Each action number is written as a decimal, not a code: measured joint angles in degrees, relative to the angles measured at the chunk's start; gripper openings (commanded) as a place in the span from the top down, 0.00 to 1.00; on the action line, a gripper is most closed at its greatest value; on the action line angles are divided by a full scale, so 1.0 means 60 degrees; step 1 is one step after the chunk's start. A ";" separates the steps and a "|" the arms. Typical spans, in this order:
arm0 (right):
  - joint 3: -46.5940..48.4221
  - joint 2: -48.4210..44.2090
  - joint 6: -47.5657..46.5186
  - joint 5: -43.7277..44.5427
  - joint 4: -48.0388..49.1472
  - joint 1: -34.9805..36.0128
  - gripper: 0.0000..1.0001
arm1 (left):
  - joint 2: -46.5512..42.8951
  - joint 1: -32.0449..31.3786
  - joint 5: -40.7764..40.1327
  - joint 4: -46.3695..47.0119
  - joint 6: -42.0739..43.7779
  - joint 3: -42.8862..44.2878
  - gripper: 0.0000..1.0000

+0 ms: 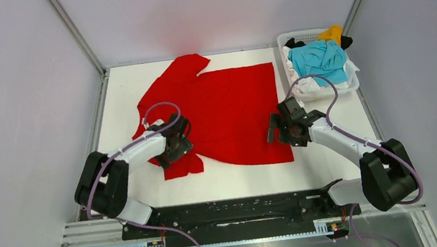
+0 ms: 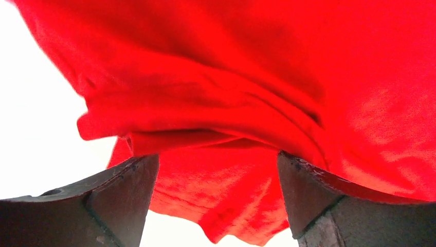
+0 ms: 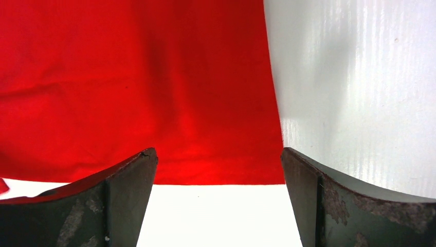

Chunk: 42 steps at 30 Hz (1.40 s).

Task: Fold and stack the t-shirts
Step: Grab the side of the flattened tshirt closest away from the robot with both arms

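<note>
Both arms reached in from the near edge in the overhead view, the left pincer [image 1: 176, 142] open over the bunched left side of the red t-shirt [image 1: 233, 112] and the right pincer [image 1: 283, 127] open at its right edge, the shirt spread on the tabletop [image 1: 223, 182] beside the basket [image 1: 354, 85] of other t-shirts [image 1: 319, 59]. From the left wrist, the fingers [image 2: 128, 195] stood apart before a rumpled red fold. From the right wrist, they gaped over the shirt's near corner.

A robot lab's test cell: a white table [image 1: 235, 180] walled by plain grey panels [image 1: 13, 91] on aluminium posts [image 1: 75, 31], a black mounting rail [image 1: 238, 211] behind the left claw [image 1: 179, 141] and right claw [image 1: 275, 128], purple cables [image 1: 161, 104] looping above them.
</note>
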 measured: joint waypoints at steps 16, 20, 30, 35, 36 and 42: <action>0.0390 0.0208 -0.0157 0.0215 0.0073 0.0000 0.00 | -0.3603 0.0634 0.0248 -0.1031 0.0637 -0.1020 0.01; 0.0277 0.0208 -0.0178 0.0219 0.0095 0.0000 0.01 | -0.3606 0.0634 0.0259 -0.1228 0.0335 -0.1643 0.08; -0.0018 -0.0091 -0.0186 0.0244 0.0076 0.0000 0.00 | -0.1559 0.0637 0.0255 -0.0317 0.0197 -0.1304 0.41; -0.0040 -0.0171 -0.0182 0.0404 0.0044 0.0000 0.01 | -0.1519 0.0637 0.0251 -0.0171 0.0178 -0.1282 0.70; -0.0040 -0.0171 -0.0182 0.0412 0.0036 0.0000 0.01 | -0.1519 0.0637 0.0251 -0.0135 0.0168 -0.1286 0.80; -0.0157 -0.0288 -0.0055 0.0535 -0.0109 0.0000 0.00 | -0.1636 0.0645 0.0328 0.0033 0.0142 -0.1341 1.00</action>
